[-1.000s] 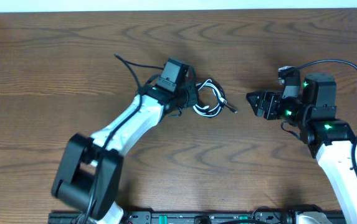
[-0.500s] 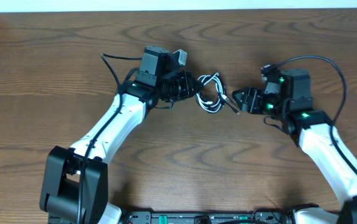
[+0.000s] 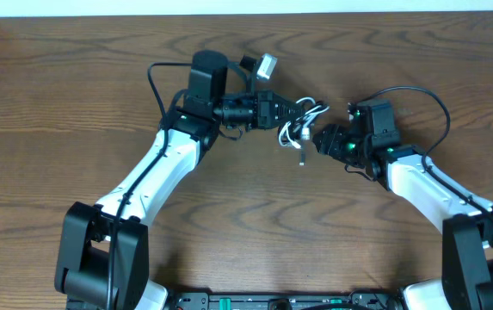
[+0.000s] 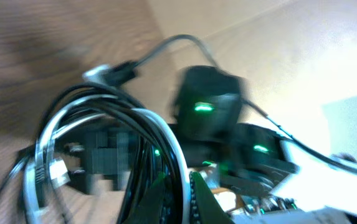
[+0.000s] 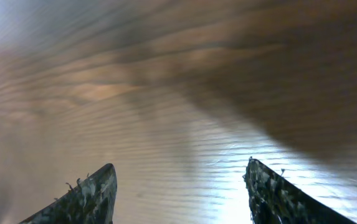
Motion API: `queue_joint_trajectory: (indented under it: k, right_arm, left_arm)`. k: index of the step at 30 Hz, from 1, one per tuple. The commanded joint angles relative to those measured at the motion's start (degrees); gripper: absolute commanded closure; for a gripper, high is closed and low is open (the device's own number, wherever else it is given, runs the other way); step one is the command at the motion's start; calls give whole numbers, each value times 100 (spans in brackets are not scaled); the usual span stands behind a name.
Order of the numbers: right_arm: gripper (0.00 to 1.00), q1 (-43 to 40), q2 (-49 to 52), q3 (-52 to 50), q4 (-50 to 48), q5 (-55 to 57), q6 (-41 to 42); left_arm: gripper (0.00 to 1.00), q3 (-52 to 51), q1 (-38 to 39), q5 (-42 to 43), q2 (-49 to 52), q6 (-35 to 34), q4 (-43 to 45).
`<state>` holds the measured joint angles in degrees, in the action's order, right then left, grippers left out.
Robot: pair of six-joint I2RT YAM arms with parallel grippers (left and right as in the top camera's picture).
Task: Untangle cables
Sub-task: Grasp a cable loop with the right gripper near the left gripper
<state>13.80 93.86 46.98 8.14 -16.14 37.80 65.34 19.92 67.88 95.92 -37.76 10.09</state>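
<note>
1. Though tangled into one bundle, counted as two cables [image 3: 300,127]: one white cord [image 4: 173,146] and one black cord [image 4: 128,121], looped through each other just above centre of the overhead frame.
2. Trailing one small plug [image 3: 301,158] at the bundle's lower edge; lifted off the wood.
3. Pinched at the upper-left side by the left gripper [image 3: 286,112], jaws clenched on the cables; seen in the left wrist view as blurred loops filling the left half of the frame.
4. Flanked at lower right by the right gripper [image 3: 319,139]; cannot tell from above whether touching the bundle or at what height relative to it.
5. Partly open, with both fingers [image 5: 94,193] low in the right wrist view and only bare wood between them.
6. Counted further out: two grippers; two white arms, the left arm [image 3: 156,168] entering from lower left and the right arm [image 3: 418,181] from lower right; one brown wooden table [image 3: 74,86] under everything.
</note>
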Motion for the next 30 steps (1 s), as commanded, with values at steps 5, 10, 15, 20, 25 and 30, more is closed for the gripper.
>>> queue_joint_trajectory:
  k: [5,10,15,20,25,30]
  right_arm:
    - [36,11,105,98,-31,385,74]
    - [34,-131,-184,103,227,354,-350]
    - [31,-507,-1005,103,470,-195,-975]
    - [30,-785,-1716,103,398,-1239,-988]
    - [31,-688,-1886,103,-2,-1862,-302]
    - [26,-422,-1733,103,-393,-1812,566]
  left_arm:
    - [92,68,-192,1443,-46,-586,634]
    - [93,68,-280,1545,-46,-584,636]
    - [92,68,-400,1139,-46,-778,632]
    - [92,68,-455,177,-46,-2006,632]
    - [92,68,-448,-109,-46,-2520,634]
    - [92,68,-448,-11,-46,-2538,632]
